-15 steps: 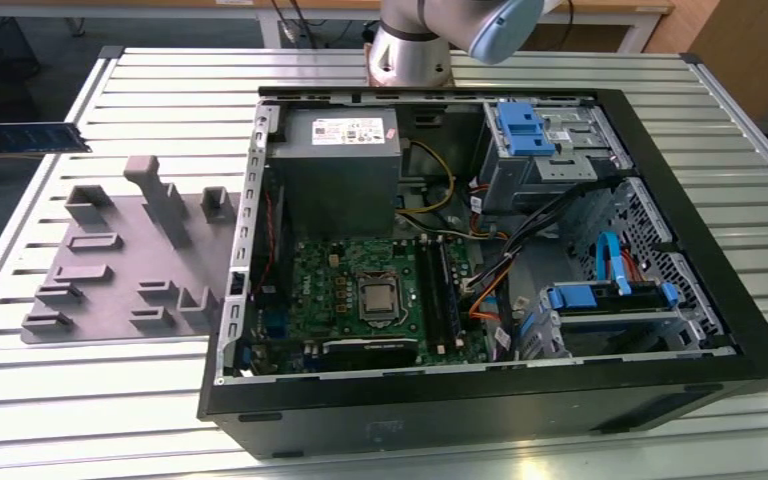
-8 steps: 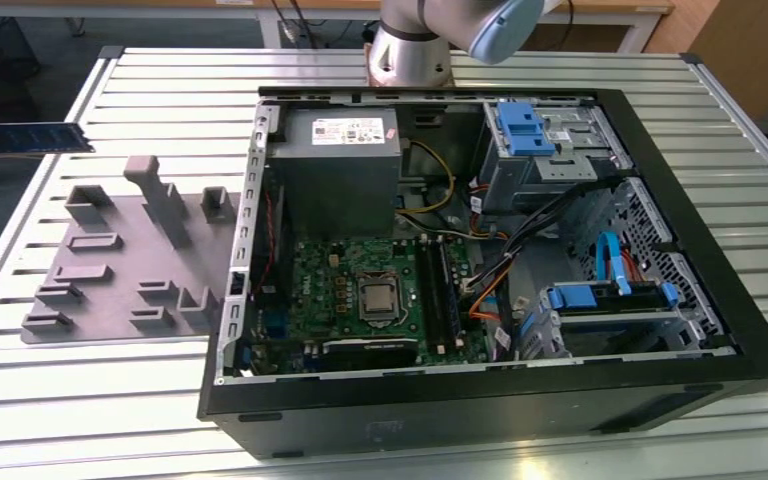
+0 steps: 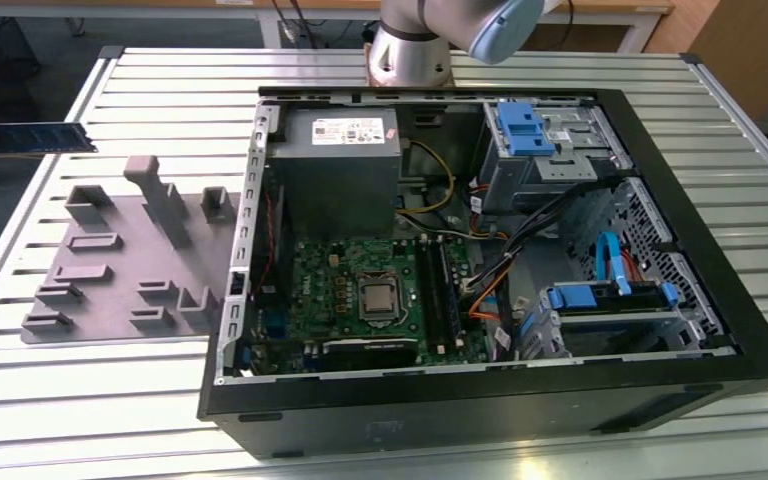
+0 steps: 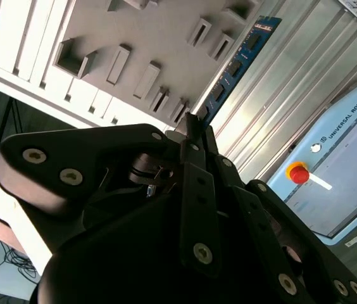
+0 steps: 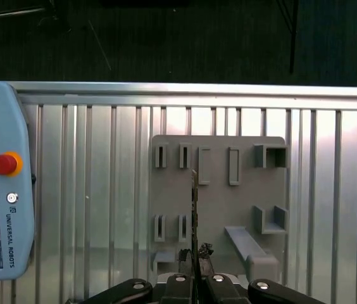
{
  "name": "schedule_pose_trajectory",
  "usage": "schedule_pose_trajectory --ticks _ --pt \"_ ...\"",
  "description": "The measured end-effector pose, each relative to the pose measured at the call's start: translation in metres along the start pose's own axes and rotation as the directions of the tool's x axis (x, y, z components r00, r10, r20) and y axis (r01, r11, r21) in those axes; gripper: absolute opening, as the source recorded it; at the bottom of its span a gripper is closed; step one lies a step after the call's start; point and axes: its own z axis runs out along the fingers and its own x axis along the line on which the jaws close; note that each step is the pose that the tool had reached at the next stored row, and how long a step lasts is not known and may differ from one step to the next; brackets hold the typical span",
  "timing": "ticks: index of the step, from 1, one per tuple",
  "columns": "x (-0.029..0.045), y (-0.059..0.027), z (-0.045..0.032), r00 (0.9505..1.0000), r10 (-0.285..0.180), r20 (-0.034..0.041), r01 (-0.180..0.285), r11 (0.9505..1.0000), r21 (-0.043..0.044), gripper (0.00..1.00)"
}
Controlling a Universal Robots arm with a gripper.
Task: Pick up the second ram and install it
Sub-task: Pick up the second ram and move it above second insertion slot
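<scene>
ram stick [image 3: 40, 137], blue and thin, hangs level in the air by the left edge of the slatted table [image 3: 157, 400] in the exterior view. both wrist views show the middle of it clamped between the fingers of the gripper [image 4: 194, 126]. below it, a grey slotted holder [image 3: 117, 260] lies on the table near that edge. toward the exterior view's right stands the open computer case [image 3: 491, 410], with the green motherboard [image 3: 357, 290] inside.
</scene>
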Motion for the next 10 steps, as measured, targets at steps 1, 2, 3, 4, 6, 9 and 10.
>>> schedule_pose_trajectory --ticks 1,2,3,4,6,9,10 --pt "0.0 -0.0002 0.0 1.0 0.0 0.0 0.0 1.0 0.0 0.14" --pt "0.0 -0.0005 0.0 1.0 0.0 0.0 0.0 1.0 0.0 0.14" --pt "0.0 -0.0007 0.0 1.0 0.0 0.0 0.0 1.0 0.0 0.14" --pt "0.0 -0.0009 0.0 1.0 0.0 0.0 0.0 1.0 0.0 0.14" --pt "0.0 -0.0016 0.0 1.0 0.0 0.0 0.0 1.0 0.0 0.14" --pt "0.0 -0.0029 0.0 1.0 0.0 0.0 0.0 1.0 -0.0001 0.14" --pt "0.0001 -0.0035 0.0 1.0 0.0 0.0 0.0 1.0 0.0 0.14"
